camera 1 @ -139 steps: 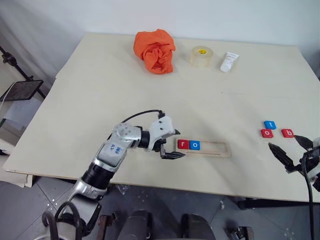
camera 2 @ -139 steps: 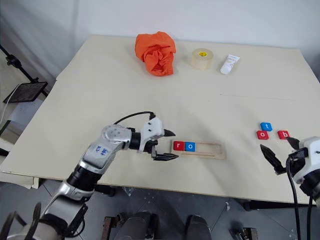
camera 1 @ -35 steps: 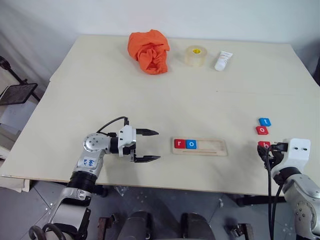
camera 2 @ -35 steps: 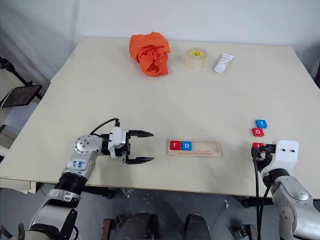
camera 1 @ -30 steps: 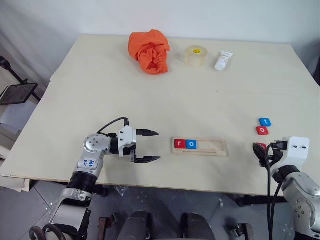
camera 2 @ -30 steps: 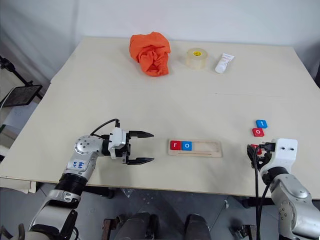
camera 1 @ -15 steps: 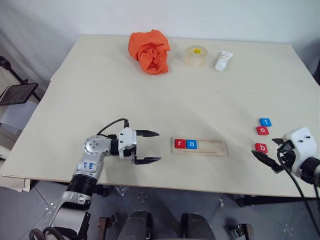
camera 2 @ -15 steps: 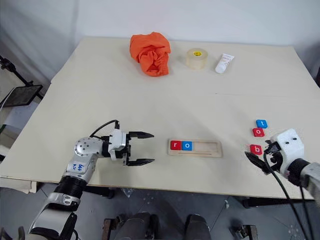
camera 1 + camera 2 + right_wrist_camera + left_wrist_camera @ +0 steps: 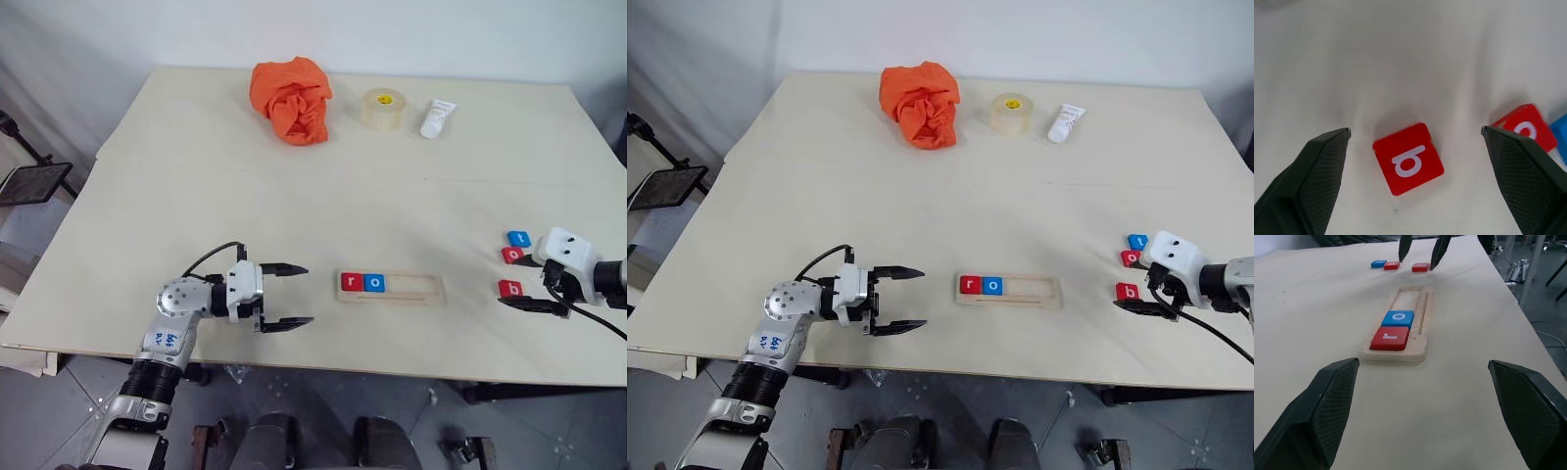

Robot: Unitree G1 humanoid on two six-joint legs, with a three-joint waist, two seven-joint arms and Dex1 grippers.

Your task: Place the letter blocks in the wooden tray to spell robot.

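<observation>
The wooden tray lies near the table's front edge. A red r block and a blue o block sit in its left end. To the right, on the table, lie a red b block, a red o block and a blue t block. My right gripper is open and hangs just above the b block, one finger on each side of it, not touching. My left gripper is open and empty, left of the tray and pointing at it.
An orange cloth, a tape roll and a white tube stand along the far edge. The loose blocks lie near the table's right front corner. A black stand is off the table's left side.
My right wrist has come down and turned, and its fingers have spread wider, now straddling the b block. The blocks and my left gripper have stayed where they were.
</observation>
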